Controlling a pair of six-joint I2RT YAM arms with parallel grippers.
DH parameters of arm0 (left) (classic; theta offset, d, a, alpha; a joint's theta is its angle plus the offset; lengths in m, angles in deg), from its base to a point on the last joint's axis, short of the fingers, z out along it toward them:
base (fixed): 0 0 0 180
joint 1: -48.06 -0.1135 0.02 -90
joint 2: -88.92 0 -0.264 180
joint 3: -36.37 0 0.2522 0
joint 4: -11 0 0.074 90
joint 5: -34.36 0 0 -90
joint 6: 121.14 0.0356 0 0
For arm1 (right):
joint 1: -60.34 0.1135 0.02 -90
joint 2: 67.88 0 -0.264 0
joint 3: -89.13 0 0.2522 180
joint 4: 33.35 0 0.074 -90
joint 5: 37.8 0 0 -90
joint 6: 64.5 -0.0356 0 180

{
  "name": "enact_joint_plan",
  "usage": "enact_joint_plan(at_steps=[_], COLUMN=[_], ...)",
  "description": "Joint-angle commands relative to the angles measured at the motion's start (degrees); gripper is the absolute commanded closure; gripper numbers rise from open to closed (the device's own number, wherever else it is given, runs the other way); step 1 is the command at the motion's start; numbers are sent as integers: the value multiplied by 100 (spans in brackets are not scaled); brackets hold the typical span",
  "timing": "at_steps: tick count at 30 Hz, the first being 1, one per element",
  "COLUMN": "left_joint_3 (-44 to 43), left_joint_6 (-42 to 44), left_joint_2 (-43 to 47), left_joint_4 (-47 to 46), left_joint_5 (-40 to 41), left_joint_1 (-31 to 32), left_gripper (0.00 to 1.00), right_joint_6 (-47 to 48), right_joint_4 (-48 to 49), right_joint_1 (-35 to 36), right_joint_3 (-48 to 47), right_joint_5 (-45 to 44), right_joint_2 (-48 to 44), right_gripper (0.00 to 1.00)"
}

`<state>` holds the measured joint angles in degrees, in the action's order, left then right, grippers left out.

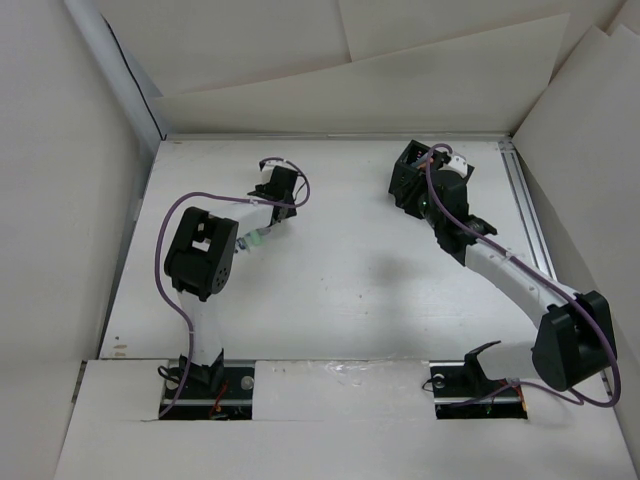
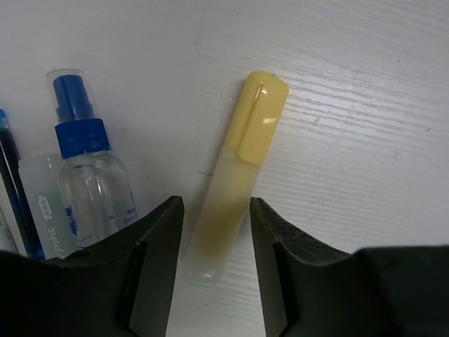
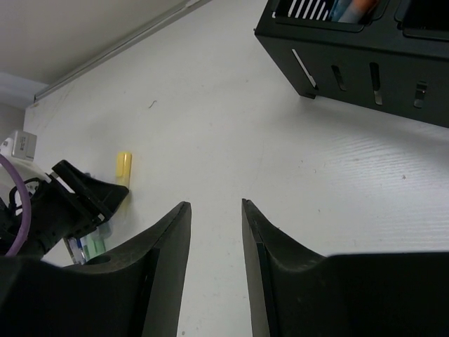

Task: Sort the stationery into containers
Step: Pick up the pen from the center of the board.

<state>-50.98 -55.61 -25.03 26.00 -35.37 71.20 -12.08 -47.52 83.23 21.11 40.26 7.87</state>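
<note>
The left gripper (image 2: 216, 210) is down low over the table (image 2: 351, 105). Its two fingers are apart, one on each side of a yellow marker (image 2: 238, 182). The marker lies flat with its cap pointing away from the gripper. A thin strip of table shows beside the marker, so I think the fingers are not squeezing it yet. Picking it up looks like the job in hand.

Just to one side of the marker lies a little clear spray bottle (image 2: 84, 175) with a blue top. Past it, at the very edge of the left wrist view, lies a dark blue pen (image 2: 10, 182). These things are all on the table, far from the box.

The right gripper (image 3: 215, 210) is on the other side of the table. Its fingers are apart too, and there is nothing between them, only bare table under them.

Near the right gripper, at the back of the table, sits the black box (image 3: 351, 70) with two square holes. In one hole I can see something with blue and orange on it (image 3: 347, 8), next to some white stripes. I cannot tell just what it is. The other hole is almost out of the picture, so I cannot say what is in there.

So I would guess the sorting is only partly done. Something may be in the box, but the yellow marker and the blue pen are not put away yet.
</note>
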Motion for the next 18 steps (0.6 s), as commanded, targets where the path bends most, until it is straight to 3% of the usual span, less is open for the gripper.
enact_joint_plan(at_steps=[1,5,7,11,15,18], left_joint_3=[-165,-113,-51,10,282,685], left_joint_6=[-40,-93,-93,-93,-93,-146], left_joint_2=[-39,-92,-92,-40,293,714], left_joint_4=[140,140,87,87,-140,-535], left_joint_5=[-102,-155,-155,-155,-410,-1093], left_joint_1=[-11,-11,-11,51,252,253], left_gripper=[61,72,84,100,100,100], right_joint_6=[-21,-21,-21,-21,40,181], right_joint_4=[330,330,330,330,330,330], right_joint_1=[-22,-22,-22,-22,-22,-22], right_joint_3=[47,47,47,47,-6,-137], right_joint_5=[61,61,61,113,368,938], right_joint_2=[-218,-218,-218,-218,-104,159], right_gripper=[59,59,59,48,28,20])
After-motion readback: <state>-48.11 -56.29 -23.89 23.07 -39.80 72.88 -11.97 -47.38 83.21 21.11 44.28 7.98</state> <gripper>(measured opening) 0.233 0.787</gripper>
